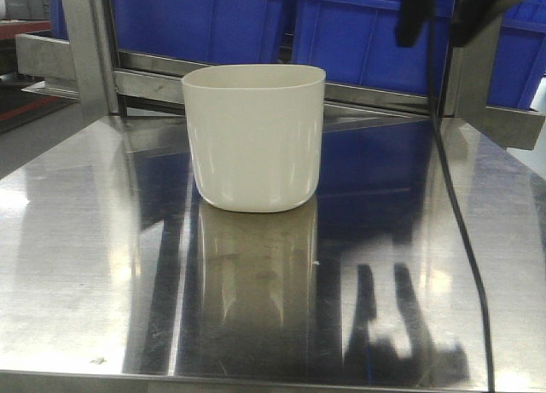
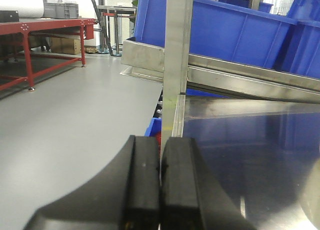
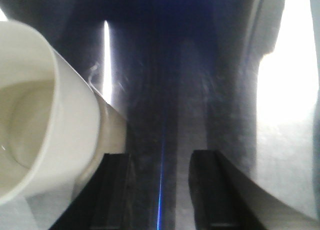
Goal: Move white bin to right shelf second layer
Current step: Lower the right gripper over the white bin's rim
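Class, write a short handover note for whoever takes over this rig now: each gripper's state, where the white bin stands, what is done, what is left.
Left gripper: fingers shut, holding nothing.
Right gripper: fingers open, empty, over the steel tabletop; the white bin is beside it, not between the fingers.
Bin: upright, empty, on the tabletop in front of the blue crates.
Done: bin not yet grasped.
Left: grasp, lift, place on the right shelf second layer, not clearly in view.
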`<act>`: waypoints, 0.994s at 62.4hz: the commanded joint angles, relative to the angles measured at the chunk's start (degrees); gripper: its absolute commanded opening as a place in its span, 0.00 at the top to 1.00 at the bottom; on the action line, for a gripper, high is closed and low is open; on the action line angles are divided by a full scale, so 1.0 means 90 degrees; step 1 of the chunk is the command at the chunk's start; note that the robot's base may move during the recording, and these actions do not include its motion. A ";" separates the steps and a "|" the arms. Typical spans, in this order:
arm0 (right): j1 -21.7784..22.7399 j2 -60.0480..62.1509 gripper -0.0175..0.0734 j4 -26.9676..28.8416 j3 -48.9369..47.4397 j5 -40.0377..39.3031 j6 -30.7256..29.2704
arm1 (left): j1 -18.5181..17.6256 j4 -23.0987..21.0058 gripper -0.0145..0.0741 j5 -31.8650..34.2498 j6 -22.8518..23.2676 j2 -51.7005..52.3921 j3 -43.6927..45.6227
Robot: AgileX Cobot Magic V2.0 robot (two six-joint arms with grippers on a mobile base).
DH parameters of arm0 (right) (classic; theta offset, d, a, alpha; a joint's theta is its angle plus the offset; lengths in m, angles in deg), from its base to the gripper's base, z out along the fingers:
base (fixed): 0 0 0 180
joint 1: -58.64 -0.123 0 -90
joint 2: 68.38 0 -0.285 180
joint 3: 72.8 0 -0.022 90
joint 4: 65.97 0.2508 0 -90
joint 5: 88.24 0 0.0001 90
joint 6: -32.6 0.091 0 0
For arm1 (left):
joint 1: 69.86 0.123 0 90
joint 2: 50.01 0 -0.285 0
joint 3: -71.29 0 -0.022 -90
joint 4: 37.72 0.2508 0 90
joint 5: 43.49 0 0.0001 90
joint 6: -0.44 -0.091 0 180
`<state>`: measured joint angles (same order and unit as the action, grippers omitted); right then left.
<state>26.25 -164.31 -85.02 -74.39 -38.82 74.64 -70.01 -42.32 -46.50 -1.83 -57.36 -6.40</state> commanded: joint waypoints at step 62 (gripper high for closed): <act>-0.0324 -0.2301 0.40 0.0550 -0.2804 0.1025 0.0006 | -0.0006 -0.0033 0.74 0.0530 0.0034 0.0105 -0.0174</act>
<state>22.60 -187.25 -79.10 -97.71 -28.21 74.64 -70.01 -42.32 -46.50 -1.83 -57.36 -6.40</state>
